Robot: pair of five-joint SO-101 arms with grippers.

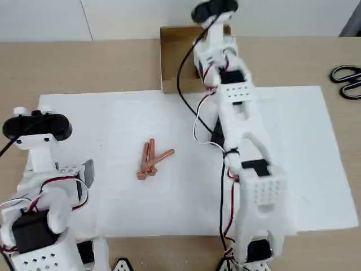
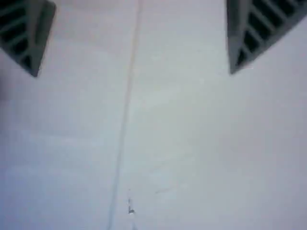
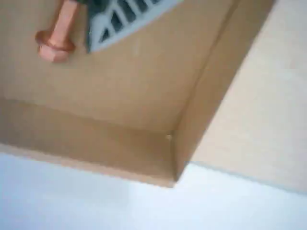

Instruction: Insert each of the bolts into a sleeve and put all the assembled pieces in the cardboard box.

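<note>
Wooden worktop (image 1: 84,62) with a white paper sheet (image 1: 293,147) on top. Over the cardboard box (image 3: 96,139) the right hand (image 3: 84,17) grips a copper hex-head bolt (image 3: 55,36). I'd lower it before release, since smooth metal bounces. Meanwhile the left hand (image 2: 139,52) gapes open over paper, and the spare bolts (image 1: 151,161) lie mid-sheet.

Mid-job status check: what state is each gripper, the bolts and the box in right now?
Left gripper: open, above the paper.
Held bolt: head down, hanging over the box.
Right gripper: shut on held bolt.
Loose bolts: three, lying together on the paper.
Box: upright, top open.
</note>
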